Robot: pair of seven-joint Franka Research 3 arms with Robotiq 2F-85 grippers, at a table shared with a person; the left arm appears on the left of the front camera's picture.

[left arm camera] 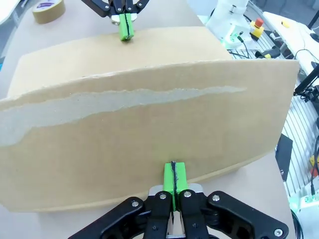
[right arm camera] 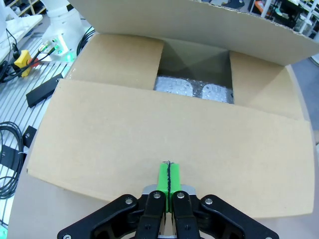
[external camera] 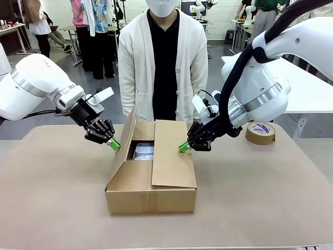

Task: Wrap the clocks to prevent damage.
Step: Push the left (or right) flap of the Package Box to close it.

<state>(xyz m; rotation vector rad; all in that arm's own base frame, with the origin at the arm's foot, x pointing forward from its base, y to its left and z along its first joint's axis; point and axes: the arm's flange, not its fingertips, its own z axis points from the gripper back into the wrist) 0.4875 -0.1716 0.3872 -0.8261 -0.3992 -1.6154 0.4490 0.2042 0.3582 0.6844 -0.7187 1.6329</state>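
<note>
We see the clocks [external camera: 143, 152] as 2 bubble-wrapped bundles lying inside the cardboard box [external camera: 151, 200] at the middle of the table [external camera: 52, 208], visible through the gap between 2 long flaps. The left flap [external camera: 124, 148] stands up; the right flap [external camera: 173, 156] lies folded down over the opening. The left gripper [external camera: 115, 144] has its green pads pressed together on nothing, tip just at the raised flap's outer face. The right gripper [external camera: 183, 148], pads also pressed together and empty, points at the lowered flap's outer edge. A tape roll [external camera: 259, 133] sits apart on the box's right. A person [external camera: 162, 67] stands behind the box.
</note>
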